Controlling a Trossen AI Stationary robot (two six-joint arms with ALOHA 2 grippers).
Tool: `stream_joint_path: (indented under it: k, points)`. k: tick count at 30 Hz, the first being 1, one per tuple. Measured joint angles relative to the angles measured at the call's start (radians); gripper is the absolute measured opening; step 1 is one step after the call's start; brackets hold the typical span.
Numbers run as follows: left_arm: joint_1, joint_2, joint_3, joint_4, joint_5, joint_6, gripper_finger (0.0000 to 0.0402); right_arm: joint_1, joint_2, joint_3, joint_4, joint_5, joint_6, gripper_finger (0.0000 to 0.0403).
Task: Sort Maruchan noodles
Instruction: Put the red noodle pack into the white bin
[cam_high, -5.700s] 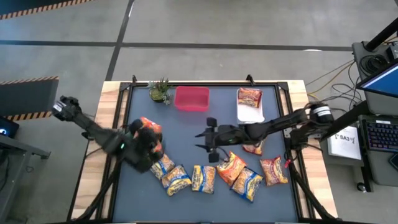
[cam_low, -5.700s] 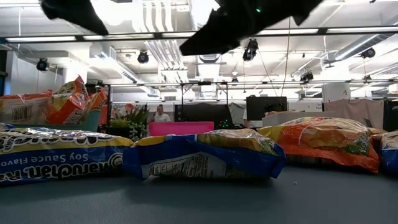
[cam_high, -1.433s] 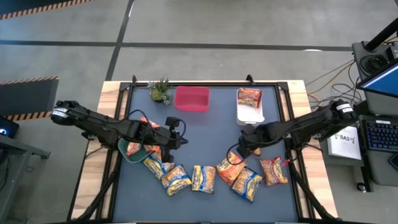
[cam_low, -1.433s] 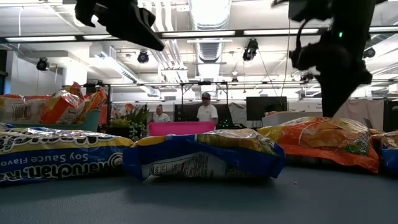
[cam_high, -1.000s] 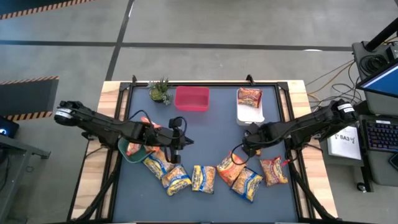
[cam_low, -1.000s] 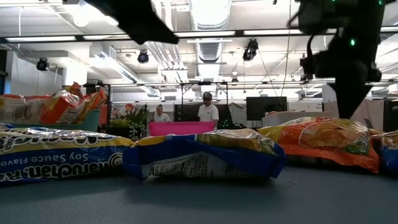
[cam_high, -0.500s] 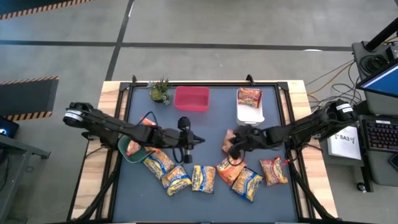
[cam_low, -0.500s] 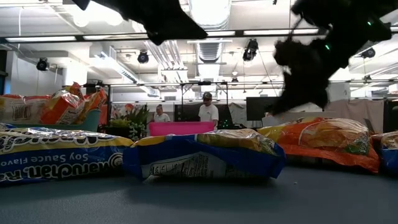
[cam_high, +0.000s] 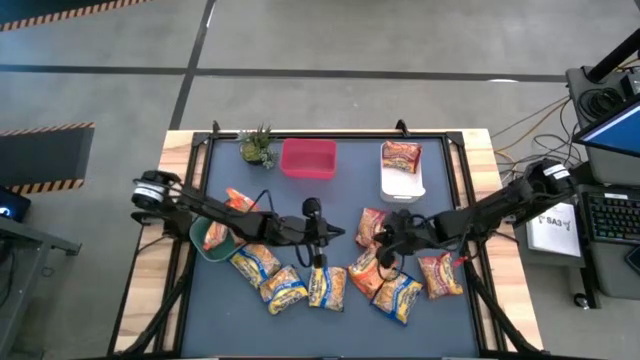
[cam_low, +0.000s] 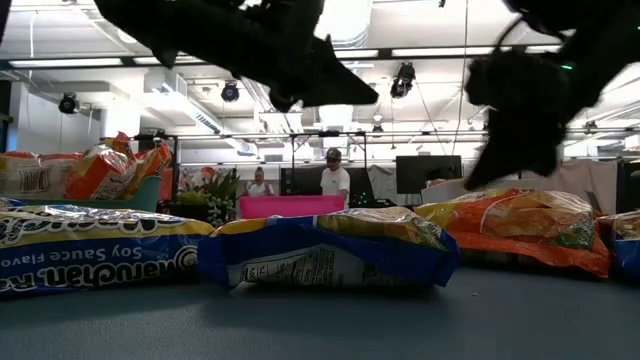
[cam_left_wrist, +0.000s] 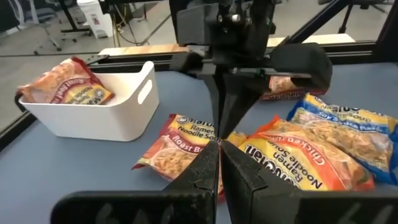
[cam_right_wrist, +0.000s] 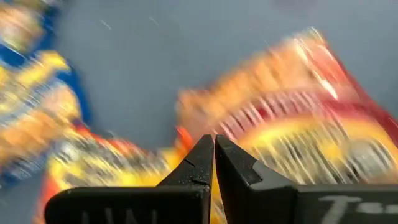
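Several Maruchan noodle packets lie flat in a curved row along the table's near part: yellow-and-blue ones (cam_high: 285, 285) and orange ones (cam_high: 368, 272). One red packet (cam_high: 370, 225) lies at the centre. Another red packet (cam_high: 401, 155) sits in a white bin (cam_high: 403, 185), and orange packets (cam_high: 238, 201) rest on a green bowl (cam_high: 212, 238). My left gripper (cam_high: 327, 236) hangs shut over the table's middle, above the row. My right gripper (cam_high: 382, 240) is shut, tipped down, close above the red and orange packets (cam_right_wrist: 292, 118). The two grippers face each other.
A pink bin (cam_high: 308, 158) and a small green plant (cam_high: 257, 146) stand at the far edge. Bare dark table lies between the far bins and the packet row. People stand in the room beyond the table (cam_low: 333, 178).
My left gripper has reached toward the table's right and sunk toward the middle of the row. My right gripper has gone toward the table's right, tipped its fingers downward and dropped close over the red and orange packets. The left has stayed shut; the right has closed.
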Motion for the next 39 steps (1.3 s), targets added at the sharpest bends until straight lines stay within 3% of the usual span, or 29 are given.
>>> stream_joint_path:
  k: [4, 14, 21, 24, 30, 34, 39]
  points:
    - [0.011, 0.038, 0.0, 0.044, 0.024, 0.004, 0.0, 0.049, -0.048, -0.001, -0.141, 0.051, 0.115, 0.0009]
    - [0.037, 0.073, 0.0, 0.098, 0.025, 0.021, 0.0, 0.05, -0.156, 0.0, -0.407, 0.037, 0.314, 0.0009]
    - [0.039, 0.096, 0.0, 0.1, 0.025, 0.025, 0.0, 0.027, -0.062, -0.035, -0.348, 0.081, 0.434, 0.0009]
    - [0.043, 0.096, 0.0, 0.1, 0.025, 0.039, 0.0, 0.014, 0.023, -0.049, -0.189, 0.12, 0.403, 0.0009]
    - [0.047, 0.096, 0.0, 0.1, 0.025, 0.054, 0.0, -0.022, 0.124, -0.011, 0.12, 0.137, 0.158, 0.0009]
    - [0.047, 0.1, -0.001, 0.068, 0.025, 0.042, 0.0, -0.043, 0.106, 0.021, 0.097, 0.13, 0.067, 0.0009]
    - [0.047, 0.12, -0.001, 0.054, 0.025, 0.021, 0.0, -0.065, 0.014, 0.026, -0.019, 0.065, 0.078, 0.0009]
